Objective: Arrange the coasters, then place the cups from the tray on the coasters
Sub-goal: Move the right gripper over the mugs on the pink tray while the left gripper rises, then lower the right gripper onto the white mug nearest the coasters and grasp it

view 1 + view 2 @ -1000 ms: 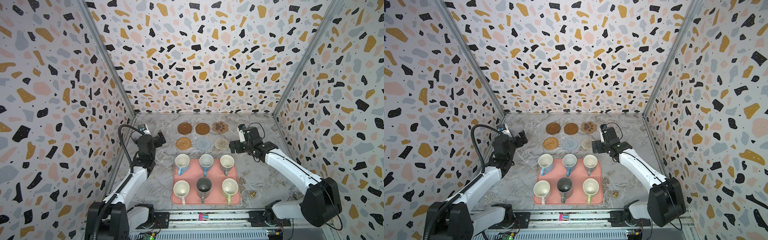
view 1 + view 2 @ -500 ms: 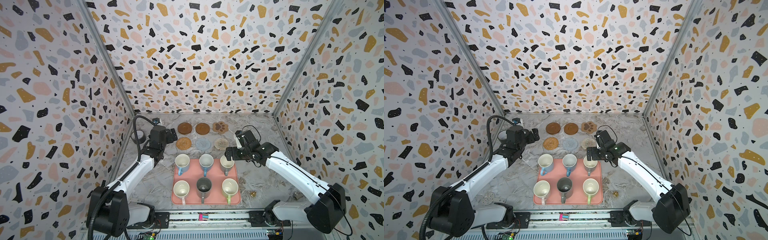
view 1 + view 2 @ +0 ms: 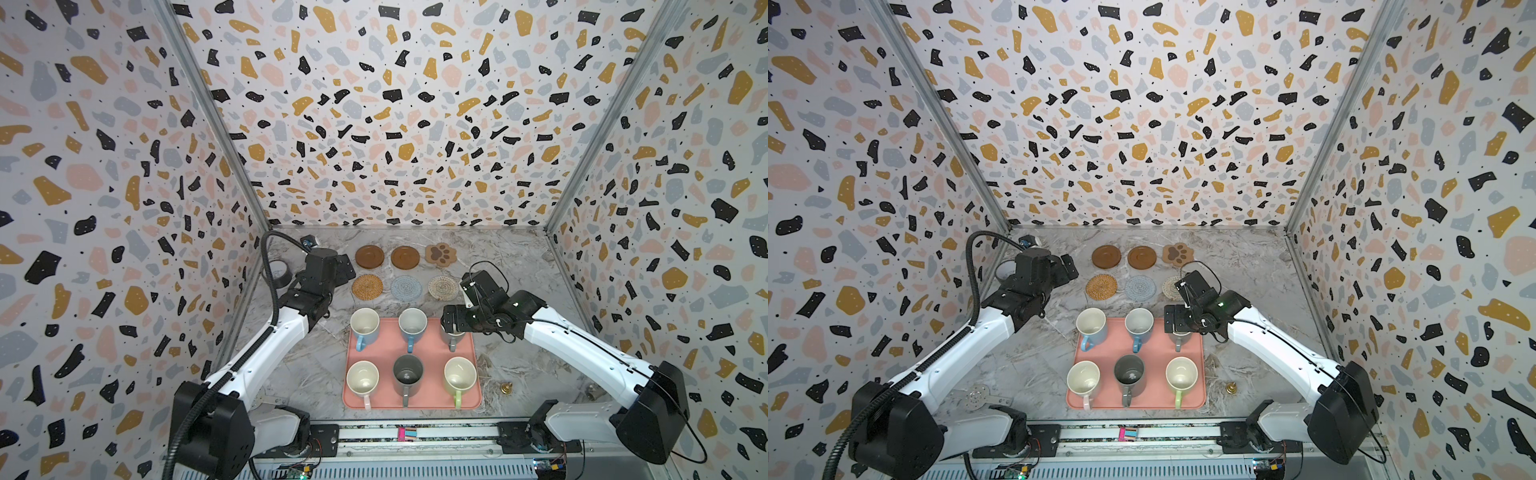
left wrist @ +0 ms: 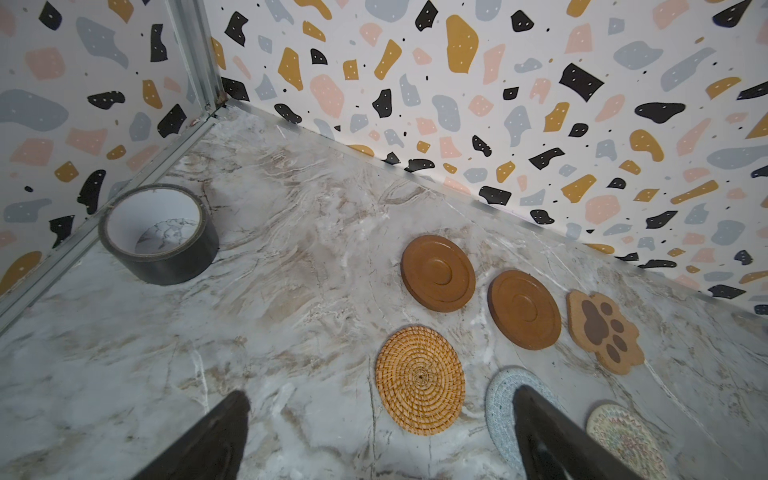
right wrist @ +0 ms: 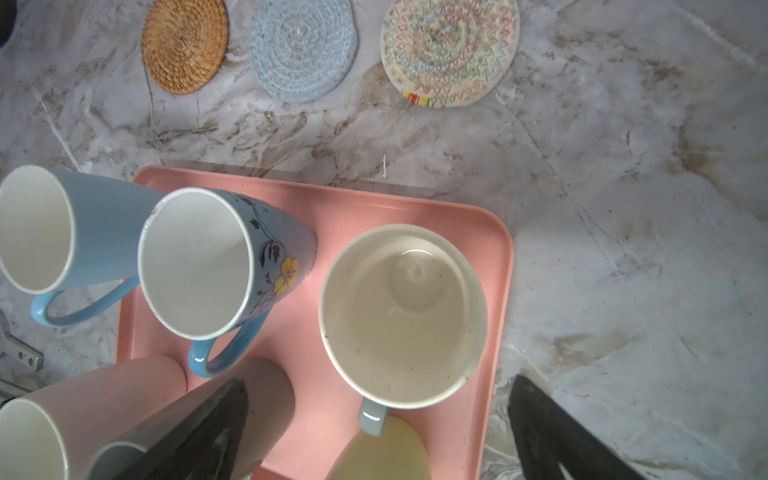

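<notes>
Your right gripper [image 3: 451, 325], jaws spread and empty, is now hovering over the grey-beige mug [image 5: 403, 316] at the upper-right corner of the tray [image 3: 430, 349] (down from the cream coaster [image 3: 443, 286]), your left gripper [image 3: 344, 266], spread too, is nearing the rattan coaster [image 3: 367, 286], centre frame, having moved right.

Grey-beige ceramic mug [image 5: 403, 316] in a corner of the salmon-pink flat tray [image 5: 374, 199], right gripper [image 5: 378, 381] spread wide above it, three round woven coasters [image 5: 303, 48] on marble worktop [image 5: 623, 249].

Six coasters [image 3: 369, 256], six cups [image 3: 364, 326], one tray [image 3: 432, 357], one tape roll [image 4: 160, 235]
</notes>
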